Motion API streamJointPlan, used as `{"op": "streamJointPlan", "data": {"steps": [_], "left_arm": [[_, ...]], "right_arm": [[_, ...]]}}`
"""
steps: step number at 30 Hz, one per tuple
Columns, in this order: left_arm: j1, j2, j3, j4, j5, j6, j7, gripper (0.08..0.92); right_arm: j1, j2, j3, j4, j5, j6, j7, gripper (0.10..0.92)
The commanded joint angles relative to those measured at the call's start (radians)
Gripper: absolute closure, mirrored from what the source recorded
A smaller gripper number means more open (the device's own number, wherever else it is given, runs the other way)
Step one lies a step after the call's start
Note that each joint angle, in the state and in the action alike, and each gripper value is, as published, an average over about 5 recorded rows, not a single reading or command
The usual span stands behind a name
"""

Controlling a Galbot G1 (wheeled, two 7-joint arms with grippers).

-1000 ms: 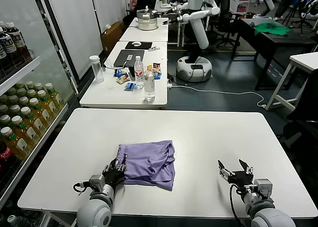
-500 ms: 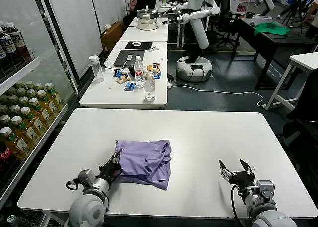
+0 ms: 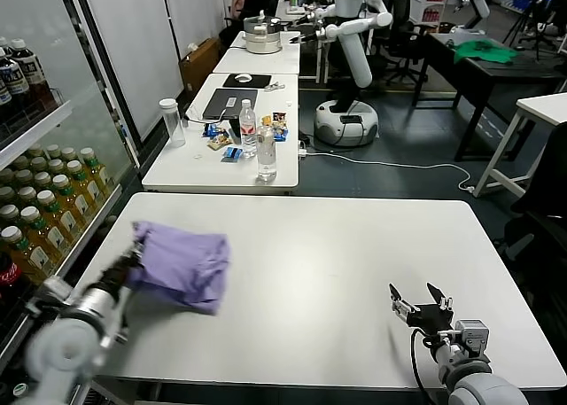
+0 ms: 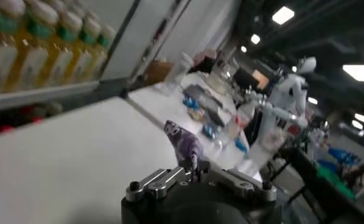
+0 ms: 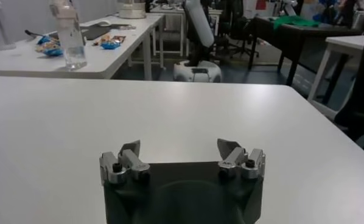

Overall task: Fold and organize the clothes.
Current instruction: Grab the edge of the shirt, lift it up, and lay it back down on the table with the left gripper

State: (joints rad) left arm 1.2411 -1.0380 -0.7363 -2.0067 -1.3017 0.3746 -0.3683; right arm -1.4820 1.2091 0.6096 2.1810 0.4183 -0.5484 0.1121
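The folded lavender T-shirt (image 3: 182,263) is held up over the left side of the white table (image 3: 354,245), near its left edge. My left gripper (image 3: 131,265) is shut on the shirt's left edge and holds it; the arm is blurred by motion. In the left wrist view a strip of purple fabric (image 4: 183,143) stands pinched between the closed jaws of the left gripper (image 4: 194,168). My right gripper (image 3: 420,302) rests low near the table's front right, open and empty; it also shows in the right wrist view (image 5: 181,153).
A drinks cooler with bottles (image 3: 35,210) stands close to the table's left edge. A second table (image 3: 221,148) behind holds bottles, snacks and a laptop. Another robot (image 3: 350,33) and a green cloth (image 3: 483,50) are far back.
My left gripper has lifted and swung the shirt from the front middle of the table to the left edge. The right arm has not moved.
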Motion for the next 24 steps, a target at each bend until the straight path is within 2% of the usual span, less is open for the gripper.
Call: {"op": "streamJointPlan", "data": {"steps": [1, 3, 6, 11, 13, 18, 24], "left_arm": [[-0.047, 0.17, -0.236, -0.092, -0.348, 0.052, -0.01, 0.884], [-0.043, 0.152, -0.161, -0.13, -0.277, 0.051, 0.006, 0.884], [-0.027, 0.104, 0.043, -0.141, -0.046, 0.048, 0.06, 0.884], [-0.065, 0.007, 0.429, 0.011, 0.456, 0.016, 0.167, 0.884], [-0.097, -0.031, 0.532, 0.054, 0.564, 0.005, 0.182, 0.884], [-0.174, -0.107, 0.689, 0.073, 0.703, 0.009, 0.194, 0.884], [-0.258, -0.173, 0.786, 0.106, 0.717, 0.028, 0.182, 0.884]], "right_arm": [[0.005, 0.005, -0.007, -0.002, -0.001, 0.003, -0.001, 0.203], [0.005, 0.006, -0.008, -0.004, -0.002, 0.006, -0.003, 0.203], [0.004, 0.007, -0.009, -0.009, -0.003, 0.011, -0.006, 0.203], [0.005, 0.007, -0.003, -0.011, -0.003, 0.015, -0.008, 0.203], [0.005, 0.005, 0.002, -0.009, -0.001, 0.015, -0.008, 0.203], [-0.001, -0.002, 0.021, -0.004, 0.011, 0.016, -0.009, 0.203], [-0.004, -0.017, 0.042, 0.0, 0.038, 0.014, -0.008, 0.203]]}}
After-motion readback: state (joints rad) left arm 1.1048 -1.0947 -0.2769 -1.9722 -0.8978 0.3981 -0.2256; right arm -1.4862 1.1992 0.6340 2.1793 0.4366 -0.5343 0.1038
